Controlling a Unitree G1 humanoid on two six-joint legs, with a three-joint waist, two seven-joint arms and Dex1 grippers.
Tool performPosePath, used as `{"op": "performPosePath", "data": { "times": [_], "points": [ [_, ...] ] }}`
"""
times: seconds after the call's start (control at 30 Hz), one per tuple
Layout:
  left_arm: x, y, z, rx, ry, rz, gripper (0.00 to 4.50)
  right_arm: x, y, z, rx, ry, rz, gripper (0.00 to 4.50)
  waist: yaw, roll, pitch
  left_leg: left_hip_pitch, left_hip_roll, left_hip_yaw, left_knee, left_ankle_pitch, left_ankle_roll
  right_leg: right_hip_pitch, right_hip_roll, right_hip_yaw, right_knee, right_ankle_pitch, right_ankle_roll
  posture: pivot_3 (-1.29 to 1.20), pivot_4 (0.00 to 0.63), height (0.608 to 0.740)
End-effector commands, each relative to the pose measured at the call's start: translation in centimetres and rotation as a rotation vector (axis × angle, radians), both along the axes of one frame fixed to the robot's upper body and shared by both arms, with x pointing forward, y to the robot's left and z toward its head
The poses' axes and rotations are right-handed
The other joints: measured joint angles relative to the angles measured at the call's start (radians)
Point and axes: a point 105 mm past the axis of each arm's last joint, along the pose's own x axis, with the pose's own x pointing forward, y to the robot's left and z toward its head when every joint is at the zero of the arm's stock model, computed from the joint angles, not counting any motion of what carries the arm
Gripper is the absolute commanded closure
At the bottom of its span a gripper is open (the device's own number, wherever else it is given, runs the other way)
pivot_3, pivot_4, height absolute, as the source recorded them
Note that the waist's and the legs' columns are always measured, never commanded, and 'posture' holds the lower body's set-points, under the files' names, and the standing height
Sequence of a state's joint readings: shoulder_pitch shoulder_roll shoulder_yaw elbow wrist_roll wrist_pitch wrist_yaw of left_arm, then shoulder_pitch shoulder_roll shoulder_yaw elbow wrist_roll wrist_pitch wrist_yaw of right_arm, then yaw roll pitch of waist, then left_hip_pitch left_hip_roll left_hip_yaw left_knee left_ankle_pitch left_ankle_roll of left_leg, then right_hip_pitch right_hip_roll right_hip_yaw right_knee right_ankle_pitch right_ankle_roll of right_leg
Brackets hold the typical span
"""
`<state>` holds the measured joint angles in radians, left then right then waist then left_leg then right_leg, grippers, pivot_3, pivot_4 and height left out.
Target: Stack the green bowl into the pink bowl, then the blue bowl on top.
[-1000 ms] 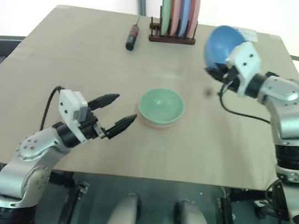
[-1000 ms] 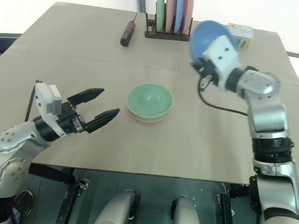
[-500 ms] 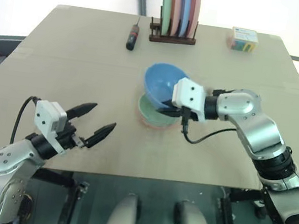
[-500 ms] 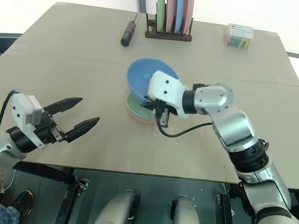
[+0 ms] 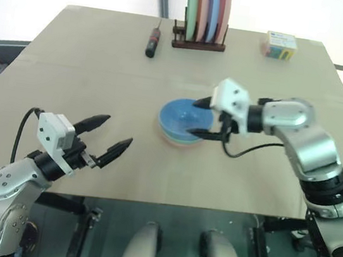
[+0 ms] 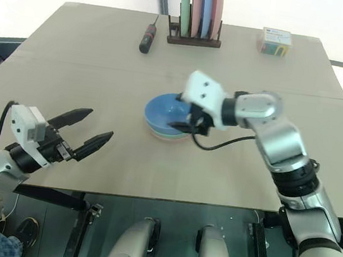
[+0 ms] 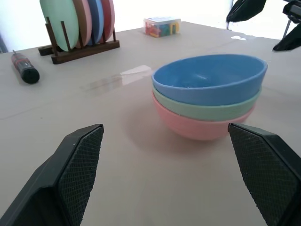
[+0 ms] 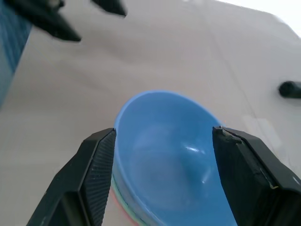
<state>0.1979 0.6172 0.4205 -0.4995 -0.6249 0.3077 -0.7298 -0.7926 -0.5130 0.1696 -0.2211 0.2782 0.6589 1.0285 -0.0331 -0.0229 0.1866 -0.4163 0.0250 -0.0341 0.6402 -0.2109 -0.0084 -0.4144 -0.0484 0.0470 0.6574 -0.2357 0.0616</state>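
Left wrist view: glossy blue bowl (image 7: 209,77) nested atop green bowl (image 7: 207,108) and pink bowl (image 7: 202,127), mid-desk (image 5: 71,70), open room around. Right pincer (image 5: 202,118) spread beside, ungripping; left pincer (image 5: 107,139) spread, empty.

Near the middle of the left eye view, three small plain bowls sit nested upright: the blue bowl (image 7: 209,77) on top, the green bowl (image 7: 207,109) beneath it, the pink bowl (image 7: 197,127) at the bottom.

The blue bowl (image 5: 184,119) — carried a second ago — now sits nested, right end effector (image 5: 204,117) released (fingers spread).
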Motion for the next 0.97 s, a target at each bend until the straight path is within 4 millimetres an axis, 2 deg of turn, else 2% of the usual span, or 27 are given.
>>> {"op": "performPosePath", "data": {
  "times": [0.03, 0.17, 0.3, 0.47, 0.67, 0.97],
  "points": [
    [-0.5, -0.1, 0.9, -0.009, -0.024, 0.026, 0.00, -0.2, -4.4, 1.9, 0.202, -0.010, -0.071, 1.04, 0.000, 0.000, 0.000, 0.000, 0.000, 0.000, 0.000, 0.000, 0.000, 0.000, 0.000, 0.000, 0.000, 0.000, 0.000, 0.00, 0.150, 0.740],
    [-0.8, 0.1, 0.3, -0.002, -0.011, 0.047, 0.00, -0.5, -8.9, -0.5, 0.221, 0.068, -0.153, 1.04, -0.001, -0.001, 0.000, 0.000, 0.000, 0.001, -0.001, 0.000, 0.000, 0.000, 0.000, 0.001, -0.001, 0.000, 0.000, 0.00, 0.150, 0.740],
    [-1.0, 0.7, 0.1, 0.011, -0.015, 0.075, 0.00, -1.8, -13.7, -3.4, 0.238, 0.110, -0.188, 1.04, -0.003, -0.001, 0.000, 0.002, 0.000, 0.002, 0.000, 0.000, 0.000, 0.001, 0.001, 0.001, 0.000, 0.000, 0.000, 0.00, 0.150, 0.740],
    [-1.5, 1.5, -0.5, 0.044, -0.017, 0.088, 0.00, -4.0, -16.5, -5.9, 0.154, 0.189, -0.167, 1.04, -0.007, 0.000, 0.000, 0.003, 0.000, 0.004, 0.000, 0.000, 0.000, 0.001, 0.001, 0.003, 0.000, 0.000, 0.000, 0.00, 0.150, 0.740],
    [-2.2, 2.0, -0.8, 0.049, -0.022, 0.084, 0.00, -4.2, -18.0, -6.3, 0.173, 0.165, -0.204, 1.04, -0.006, -0.001, 0.000, 0.003, 0.001, 0.004, 0.001, 0.000, 0.000, 0.001, 0.001, 0.004, 0.000, -0.003, 0.004, 0.00, 0.150, 0.740],
    [-2.3, 2.3, -0.2, 0.043, -0.058, 0.069, 0.00, -4.0, -17.3, -5.5, 0.218, 0.132, -0.182, 1.04, -0.003, -0.001, 0.000, 0.002, 0.001, 0.004, 0.001, 0.000, 0.000, 0.001, 0.001, 0.004, 0.000, -0.002, 0.004, 0.00, 0.150, 0.740]
  ]
}}
